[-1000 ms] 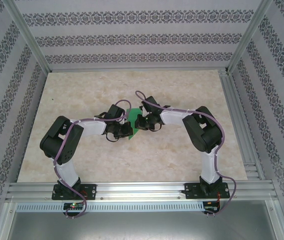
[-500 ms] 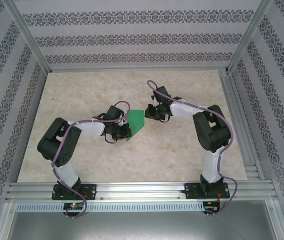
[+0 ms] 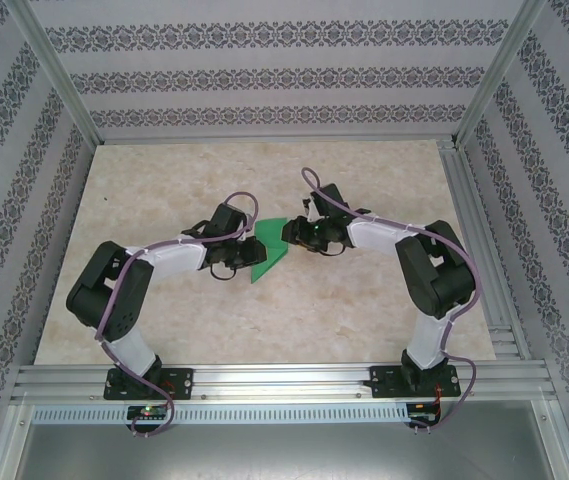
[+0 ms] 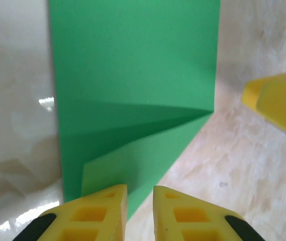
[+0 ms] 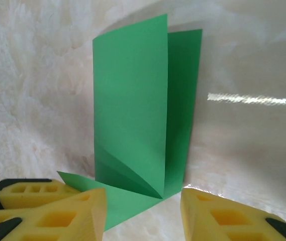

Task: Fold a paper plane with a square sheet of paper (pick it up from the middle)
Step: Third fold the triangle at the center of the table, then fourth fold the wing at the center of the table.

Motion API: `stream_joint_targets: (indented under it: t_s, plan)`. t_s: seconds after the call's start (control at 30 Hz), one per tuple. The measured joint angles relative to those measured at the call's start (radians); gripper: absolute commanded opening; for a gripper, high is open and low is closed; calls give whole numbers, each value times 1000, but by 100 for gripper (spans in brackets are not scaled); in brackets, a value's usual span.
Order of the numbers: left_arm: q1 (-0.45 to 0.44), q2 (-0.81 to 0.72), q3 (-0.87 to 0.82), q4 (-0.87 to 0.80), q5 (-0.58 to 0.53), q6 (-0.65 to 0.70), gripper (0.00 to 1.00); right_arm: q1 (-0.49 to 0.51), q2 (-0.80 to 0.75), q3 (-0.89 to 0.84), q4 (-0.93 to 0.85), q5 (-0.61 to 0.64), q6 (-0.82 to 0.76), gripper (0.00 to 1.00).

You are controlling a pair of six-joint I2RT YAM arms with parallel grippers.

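Note:
The square sheet of paper (image 3: pixel 268 250), bright green, lies mid-table folded lengthwise, with a diagonal flap that makes one end pointed like a rough paper plane. In the right wrist view the paper (image 5: pixel 132 110) has one half standing up off the table. My left gripper (image 3: pixel 243 258) sits at its left edge. In the left wrist view the left gripper (image 4: pixel 140 213) has a narrow gap between its fingertips, over the paper's (image 4: pixel 132 85) near corner, not pinching it. My right gripper (image 3: pixel 292 236) is at the paper's right edge. In its own view the right gripper (image 5: pixel 143 213) stands open, with the low flap by its left finger.
The marble-pattern tabletop (image 3: pixel 164 180) is bounded by an aluminium rail (image 3: pixel 484 250) on the right and patterned walls behind. A right fingertip (image 4: pixel 278 100) shows in the left wrist view, and the left fingers (image 5: pixel 27 193) in the right wrist view.
Both grippers have opened and let go of the paper. The right gripper drew back to the upper right, then returned to the paper's right edge. More of the paper now shows.

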Motion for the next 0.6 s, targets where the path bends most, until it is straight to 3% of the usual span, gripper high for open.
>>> stream_joint_targets:
  t_s: [0.3, 0.6]
  plan:
    - [21, 26, 4, 11, -51, -26, 22, 20, 71, 13, 10, -39, 14, 47]
    - [27, 26, 4, 11, -54, -27, 23, 33, 100, 28, 44, -85, 27, 36]
